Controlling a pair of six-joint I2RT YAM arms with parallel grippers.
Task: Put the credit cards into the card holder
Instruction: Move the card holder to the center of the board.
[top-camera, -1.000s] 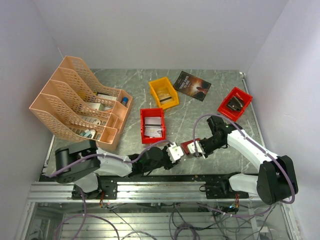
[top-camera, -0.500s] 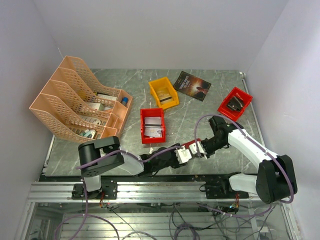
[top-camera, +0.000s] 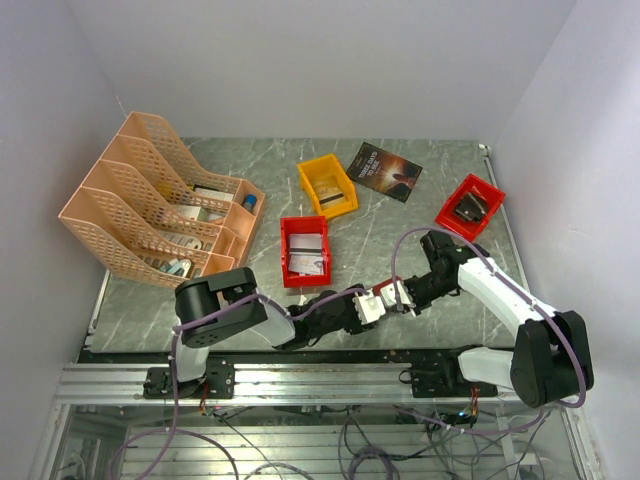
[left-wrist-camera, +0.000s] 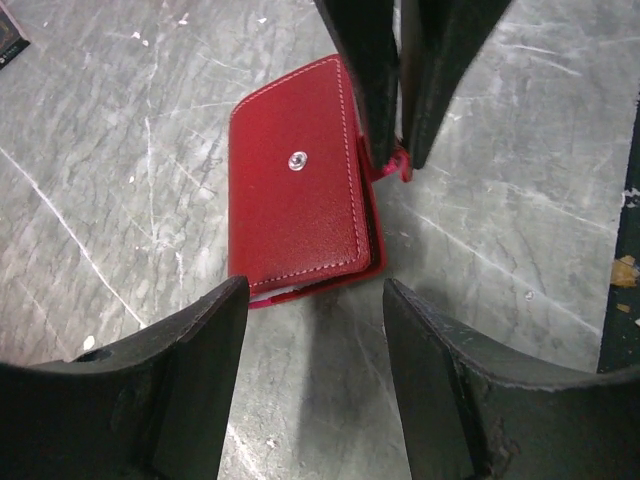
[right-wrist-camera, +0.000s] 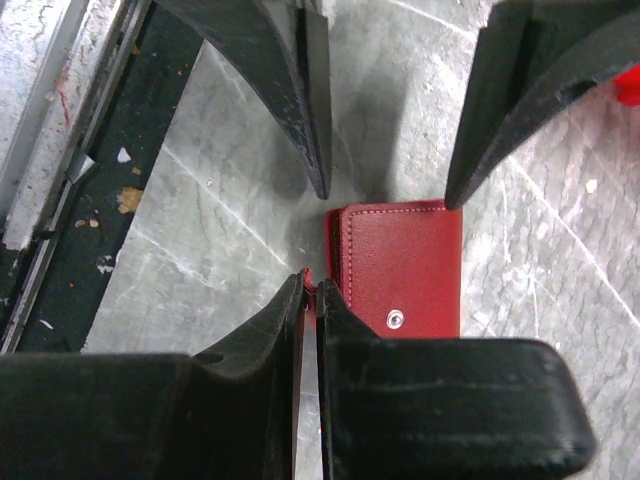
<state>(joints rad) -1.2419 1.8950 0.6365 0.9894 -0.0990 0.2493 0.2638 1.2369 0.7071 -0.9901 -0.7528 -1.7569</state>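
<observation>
The card holder (left-wrist-camera: 300, 200) is a dark-red wallet with a silver snap, closed and held tilted above the grey marble table. My right gripper (right-wrist-camera: 308, 285) is shut on the red snap tab (left-wrist-camera: 396, 166) at the wallet's edge. My left gripper (left-wrist-camera: 315, 290) stands open just short of the opposite edge, with nothing between its fingers. From above, the left gripper (top-camera: 372, 305) and right gripper (top-camera: 392, 298) meet nose to nose over the card holder (top-camera: 377, 291) near the table's front. Pale credit cards (top-camera: 306, 252) lie in a red bin behind them.
An orange file rack (top-camera: 160, 205) fills the back left. A yellow bin (top-camera: 327, 186), a dark booklet (top-camera: 385, 171) and a second red bin (top-camera: 470, 207) stand along the back. The table's black front rail (right-wrist-camera: 90, 215) runs close beside the wallet.
My left arm has swung right, bringing its gripper up to the card holder while the jaws opened wider. The right gripper has kept its pinch on the tab.
</observation>
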